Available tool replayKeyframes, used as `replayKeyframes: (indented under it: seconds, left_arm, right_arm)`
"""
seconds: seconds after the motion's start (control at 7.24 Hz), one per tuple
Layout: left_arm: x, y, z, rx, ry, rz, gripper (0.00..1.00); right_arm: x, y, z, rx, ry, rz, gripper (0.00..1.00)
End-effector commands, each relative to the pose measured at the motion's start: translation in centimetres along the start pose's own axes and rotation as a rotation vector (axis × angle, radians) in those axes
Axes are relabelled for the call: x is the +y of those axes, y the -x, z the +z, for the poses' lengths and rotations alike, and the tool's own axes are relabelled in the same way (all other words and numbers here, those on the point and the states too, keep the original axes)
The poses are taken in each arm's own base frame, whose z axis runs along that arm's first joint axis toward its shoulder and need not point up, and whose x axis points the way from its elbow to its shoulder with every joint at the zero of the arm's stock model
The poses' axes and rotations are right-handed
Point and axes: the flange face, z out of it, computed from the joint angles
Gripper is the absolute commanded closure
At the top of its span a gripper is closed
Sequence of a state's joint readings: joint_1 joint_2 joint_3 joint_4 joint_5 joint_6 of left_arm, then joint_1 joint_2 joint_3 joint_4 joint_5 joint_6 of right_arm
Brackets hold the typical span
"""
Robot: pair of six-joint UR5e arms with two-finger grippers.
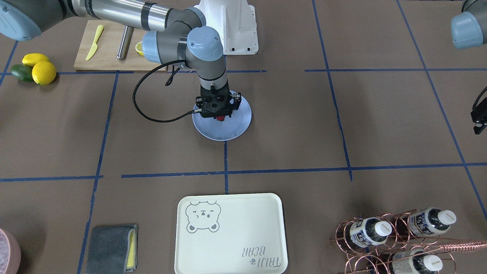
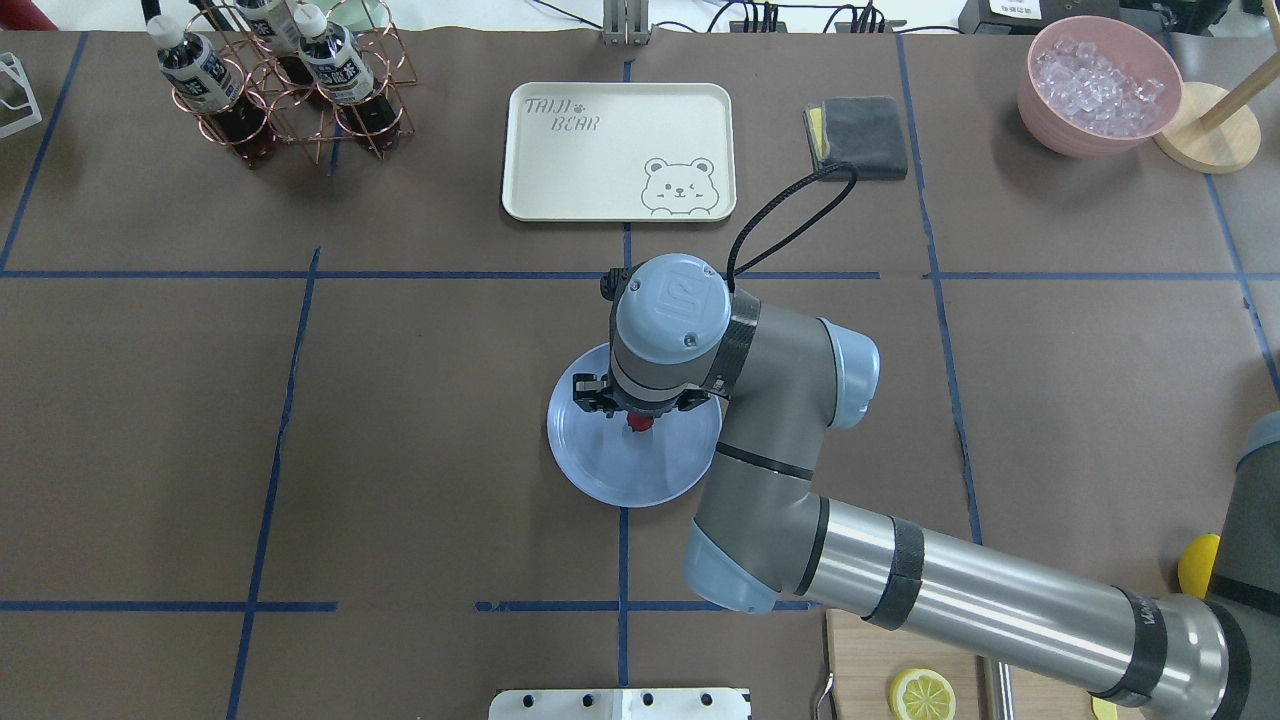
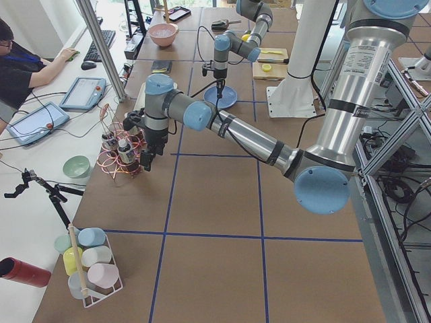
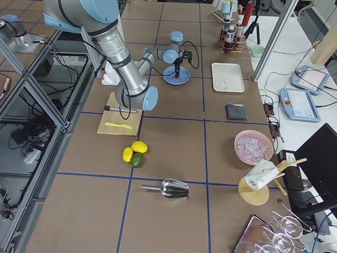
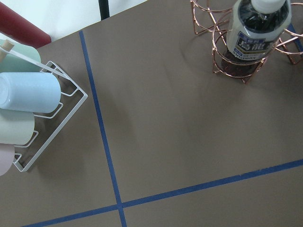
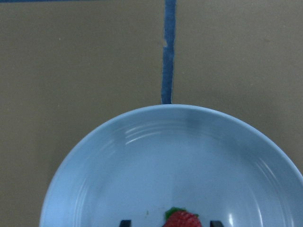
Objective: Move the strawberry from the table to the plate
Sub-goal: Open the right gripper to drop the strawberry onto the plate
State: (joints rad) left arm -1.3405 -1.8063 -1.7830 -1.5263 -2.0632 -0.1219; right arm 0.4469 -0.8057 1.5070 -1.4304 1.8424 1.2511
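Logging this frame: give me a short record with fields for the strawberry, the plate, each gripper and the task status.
strawberry: lying on the plate, near its middle, green top visible
plate: light blue, on the table, over a blue tape line
right gripper: open, low over the plate; fingers either side of the berry, not touching it
left gripper: off by the bottle rack; open
task status: berry looks placed; right gripper not yet withdrawn
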Motion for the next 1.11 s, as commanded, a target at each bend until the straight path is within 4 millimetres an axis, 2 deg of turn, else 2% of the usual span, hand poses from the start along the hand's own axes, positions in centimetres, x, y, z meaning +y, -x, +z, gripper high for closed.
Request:
replayKeyframes:
  seconds: [0.0,0.14,0.28,0.41,0.55,0.69,0.83,0.97]
  left_arm:
    - [1.1,1.0,0.5,-0.004,0.015,-0.005,0.00]
    - [1.4,1.3,0.7,-0.004,0.022,-0.012,0.00]
    - [3.3,2.4,1.8,0.036,0.059,-0.043,0.00]
    - [4.3,3.7,1.6,0.065,0.066,-0.040,0.00]
    - [6.2,8.3,1.1,0.053,0.093,-0.060,0.00]
    - [7.9,12.7,1.5,0.109,0.110,-0.068,0.00]
    - [9.6,15.6,4.1,0.166,0.149,-0.025,0.00]
    - [12.1,17.2,6.4,0.183,0.183,-0.037,0.00]
  right_arm:
    - [-1.1,0.2,-2.6,-0.030,-0.026,0.004,0.00]
    - [-3.3,-1.2,-6.1,-0.036,-0.017,0.038,0.00]
    - [-4.9,-3.4,-10.2,-0.023,-0.011,0.064,0.00]
    - [-6.1,-6.1,-13.7,0.009,-0.028,0.028,0.00]
    - [-8.2,-9.6,-17.5,0.031,-0.031,-0.038,0.00]
    - [-10.8,-15.1,-20.6,0.001,-0.020,-0.045,0.00]
    - [-13.0,-22.5,-23.1,-0.026,0.011,-0.092,0.00]
    - [-14.5,-29.5,-24.6,-0.024,0.019,-0.130,0.00]
